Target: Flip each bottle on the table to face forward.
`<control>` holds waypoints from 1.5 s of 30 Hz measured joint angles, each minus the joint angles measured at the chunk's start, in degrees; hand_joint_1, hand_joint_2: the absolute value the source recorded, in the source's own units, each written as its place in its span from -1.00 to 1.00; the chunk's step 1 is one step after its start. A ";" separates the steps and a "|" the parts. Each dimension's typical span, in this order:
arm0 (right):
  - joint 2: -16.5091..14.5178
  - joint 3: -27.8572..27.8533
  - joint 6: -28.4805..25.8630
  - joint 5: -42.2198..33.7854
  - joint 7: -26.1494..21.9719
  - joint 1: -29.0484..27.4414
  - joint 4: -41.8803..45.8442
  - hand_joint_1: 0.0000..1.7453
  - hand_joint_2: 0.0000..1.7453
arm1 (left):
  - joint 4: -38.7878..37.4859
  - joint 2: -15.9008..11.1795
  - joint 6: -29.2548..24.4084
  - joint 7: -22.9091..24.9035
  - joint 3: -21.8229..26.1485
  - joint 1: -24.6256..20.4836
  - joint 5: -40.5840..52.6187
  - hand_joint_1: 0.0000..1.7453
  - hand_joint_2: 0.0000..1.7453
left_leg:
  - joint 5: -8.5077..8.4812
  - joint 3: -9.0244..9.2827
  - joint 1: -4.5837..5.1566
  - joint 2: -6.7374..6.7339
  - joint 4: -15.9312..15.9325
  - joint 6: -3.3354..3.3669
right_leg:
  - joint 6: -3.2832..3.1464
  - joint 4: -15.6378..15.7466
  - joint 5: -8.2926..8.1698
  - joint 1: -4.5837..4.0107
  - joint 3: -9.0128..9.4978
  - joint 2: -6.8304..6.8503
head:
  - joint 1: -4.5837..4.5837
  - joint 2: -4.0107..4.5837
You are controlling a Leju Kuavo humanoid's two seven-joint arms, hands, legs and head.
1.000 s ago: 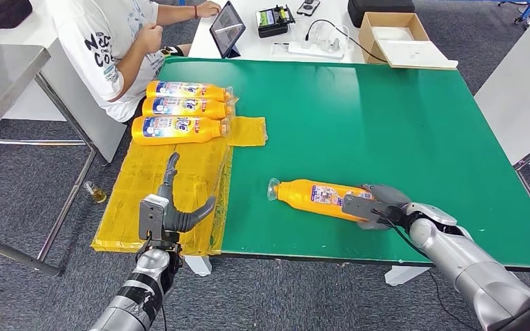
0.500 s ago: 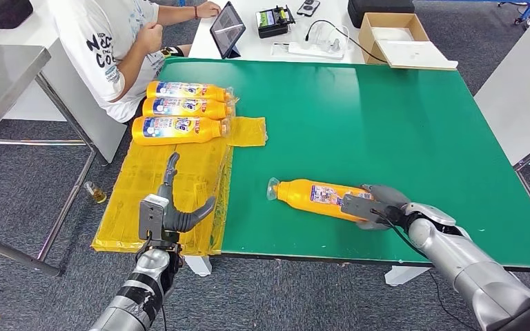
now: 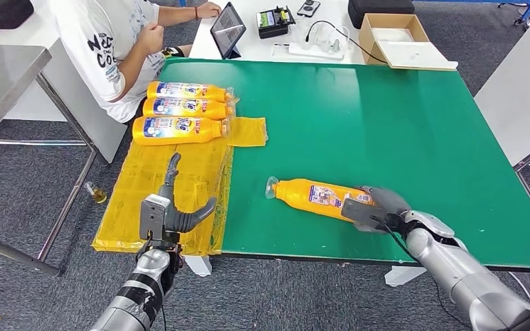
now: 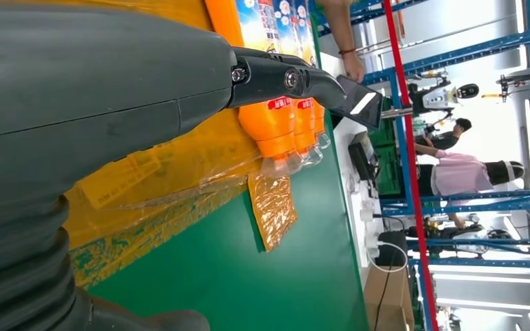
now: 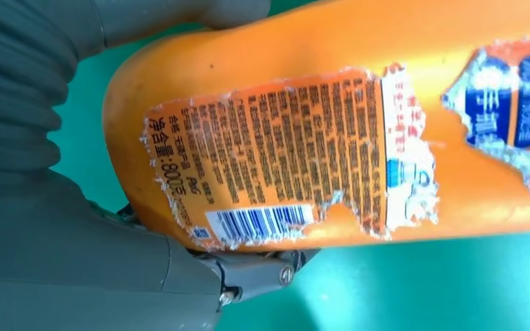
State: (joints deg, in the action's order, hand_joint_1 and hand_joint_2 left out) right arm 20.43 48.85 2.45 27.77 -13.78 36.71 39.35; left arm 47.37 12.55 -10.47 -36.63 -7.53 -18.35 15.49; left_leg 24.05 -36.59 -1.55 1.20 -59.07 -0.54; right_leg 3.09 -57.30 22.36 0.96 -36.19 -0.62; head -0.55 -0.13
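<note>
- Three bottles [image 3: 181, 109] lie side by side on the yellow sheet [image 3: 159, 200] at the table's [image 3: 400, 124] left edge, front labels up; judged finished.
- A fourth bottle [image 3: 314, 197] lies near the front edge on the green top, back label with barcode showing; judged not yet turned.
- Right hand [image 3: 371, 209] grips its base.
- Left hand [image 3: 169, 207] holds nothing, fingers spread, over the sheet.
</note>
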 joint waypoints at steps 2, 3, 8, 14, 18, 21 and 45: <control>-1.22 -4.26 -6.22 0.77 -1.50 -4.07 3.51 1.00 1.00 | 0.88 0.00 0.48 0.76 0.03 0.54 -0.13 -1.00 1.00 | 0.00 -0.06 -0.02 0.02 0.01 0.00 | 0.00 -0.01 0.01 -0.03 0.00 0.01 | -0.01 0.00; -2.31 -7.23 -9.15 1.38 -2.39 -6.68 6.08 1.00 1.00 | 1.43 0.00 0.81 1.23 0.04 0.88 -0.29 -1.00 1.00 | 0.01 -0.11 -0.03 0.03 0.02 0.00 | 0.00 -0.01 0.01 -0.04 -0.03 0.02 | -0.02 0.00; -10.38 -23.35 -18.06 2.12 -7.34 -17.92 20.98 1.00 1.00 | 3.90 0.03 2.09 2.75 0.14 2.36 -2.54 -1.00 1.00 | -0.01 -0.29 -0.10 0.09 0.05 -0.03 | -0.05 -0.02 0.07 -0.11 -0.27 0.11 | -0.04 0.00; -17.09 -35.62 -22.64 -0.21 -10.91 -23.60 32.43 1.00 1.00 | 5.71 0.02 3.03 3.44 0.66 3.17 -4.84 -1.00 1.00 | 0.00 -0.35 -0.03 0.09 0.06 -0.02 | -0.06 -0.01 0.09 -0.02 -0.29 0.16 | -0.01 0.00; -18.96 -38.69 -22.73 -0.25 -11.05 -25.24 35.56 1.00 1.00 | 6.24 0.02 3.09 3.45 1.00 3.22 -5.07 -1.00 1.00 | 0.00 -0.35 0.02 0.09 0.05 -0.01 | -0.04 -0.01 0.08 0.03 -0.29 0.15 | -0.02 0.00; -19.66 -39.79 -23.24 -0.89 -11.91 -25.87 36.84 1.00 1.00 | 6.32 0.03 3.46 3.49 1.07 3.23 -5.48 -1.00 1.00 | 0.00 -0.34 0.02 0.07 0.05 -0.02 | -0.04 -0.01 0.08 0.03 -0.30 0.15 | -0.03 0.00; -27.72 -39.95 -26.33 -2.47 -25.79 -27.51 32.87 1.00 1.00 | 6.03 -0.57 35.67 15.15 -2.19 2.11 -33.16 -1.00 1.00 | 0.00 -0.36 -0.05 0.01 0.08 -0.03 | -0.06 -0.02 0.09 -0.04 -0.37 0.11 | -0.02 0.00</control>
State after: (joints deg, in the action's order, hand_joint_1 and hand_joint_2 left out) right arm -7.29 8.90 -23.88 25.29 -39.57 9.20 72.22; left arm 53.41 11.98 25.20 -21.48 -9.72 -16.24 -17.67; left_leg 24.06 -36.95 -1.60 1.21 -58.99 -0.57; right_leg 3.03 -57.32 22.45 0.92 -36.57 -0.50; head -0.57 -0.13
